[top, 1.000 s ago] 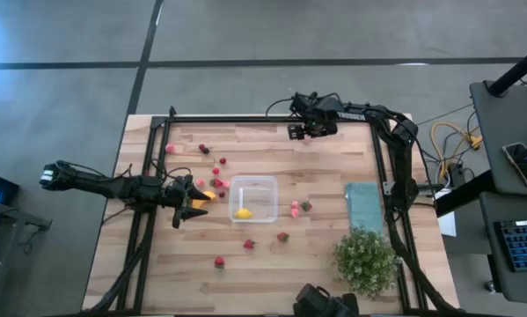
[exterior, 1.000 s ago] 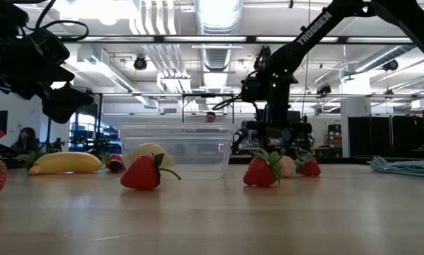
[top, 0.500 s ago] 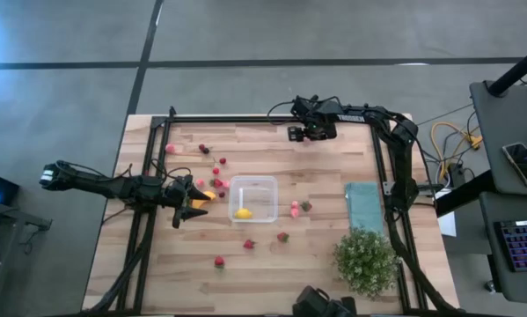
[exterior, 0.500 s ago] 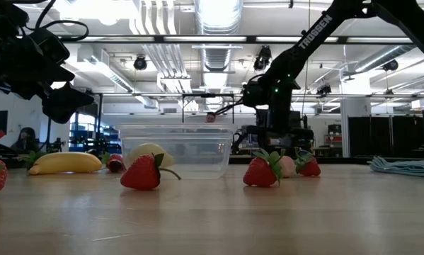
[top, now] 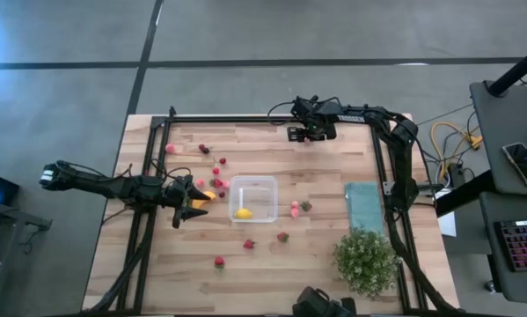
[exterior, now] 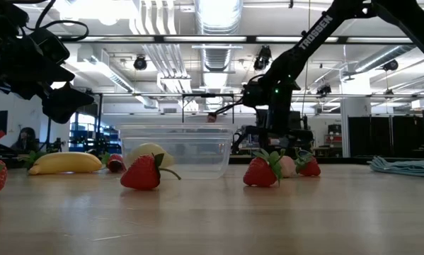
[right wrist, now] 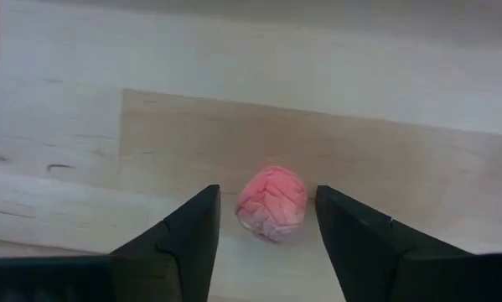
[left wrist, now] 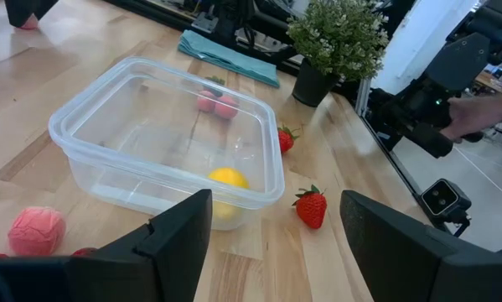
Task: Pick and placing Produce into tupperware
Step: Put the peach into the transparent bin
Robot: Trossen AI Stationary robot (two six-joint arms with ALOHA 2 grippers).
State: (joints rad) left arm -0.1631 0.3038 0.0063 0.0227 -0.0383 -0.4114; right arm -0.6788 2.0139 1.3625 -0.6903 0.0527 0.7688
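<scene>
Right now the right claw [right wrist: 266, 231] sits at the far edge of the desk [top: 316, 255], well away from the clear box [top: 253, 197], with its 2 fingers [right wrist: 183, 239] straddling a pink berry [right wrist: 271, 204]. A narrow gap shows on each side of the berry, so the fingers are open around it and not yet gripping. The berry rests on the wood, wrinkled and rounded; it looks light and probably a little soft, so I judge a gentle squeeze across its widest part would hold it without crushing it or letting it roll out.

The left claw [left wrist: 271, 243] waits just beside the box, on the side away from the green plant [top: 366, 260], fingers spread wide and holding nothing. The box stands near the middle of the desk and has a lemon [top: 243, 212] in it. Strawberries [top: 283, 236] and other small red pieces lie scattered around the box, and a banana [exterior: 64, 163] lies beside it, near the left claw.
</scene>
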